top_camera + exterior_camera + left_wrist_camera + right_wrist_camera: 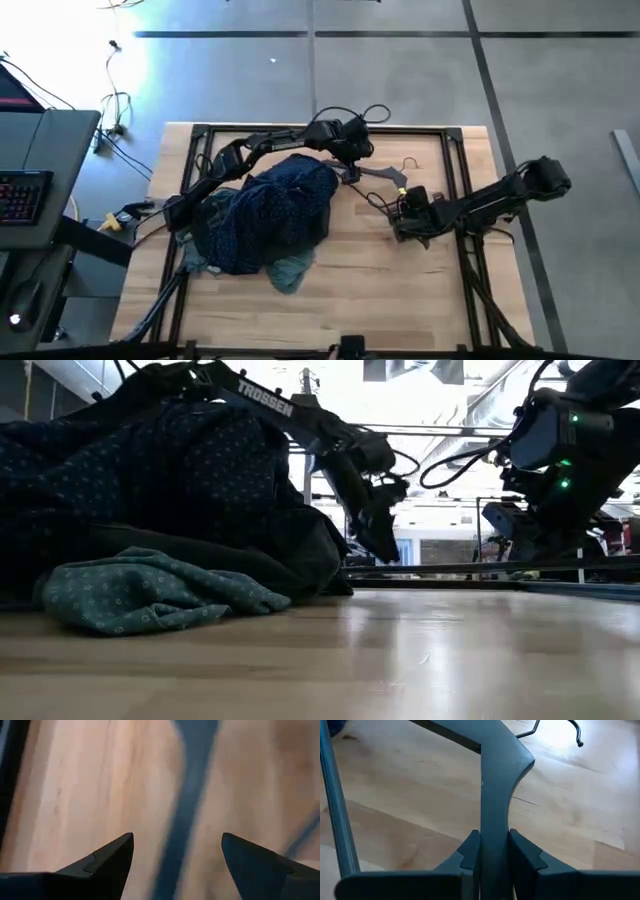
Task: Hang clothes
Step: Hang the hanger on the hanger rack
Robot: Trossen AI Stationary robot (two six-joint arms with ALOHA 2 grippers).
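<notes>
The left dark metal claw [350, 168] reaches far across with its fingers [107, 860] spread wide apart. The right dark metal claw [400, 208] is low, its fingers [467, 851] squeezed close together.

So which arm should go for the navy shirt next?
Probably the left. Its open left gripper hovers at the edge of the navy shirt with nothing in it, while the right gripper is shut on the hanger.

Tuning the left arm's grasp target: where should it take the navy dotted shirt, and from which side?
Grip the navy dotted shirt at its raised crumpled folds near the top of the heap, coming down from above: it lies limp and bunched, with no flat edge free. The open left claw hovers beside it; the right claw is shut on the hanger.
</notes>
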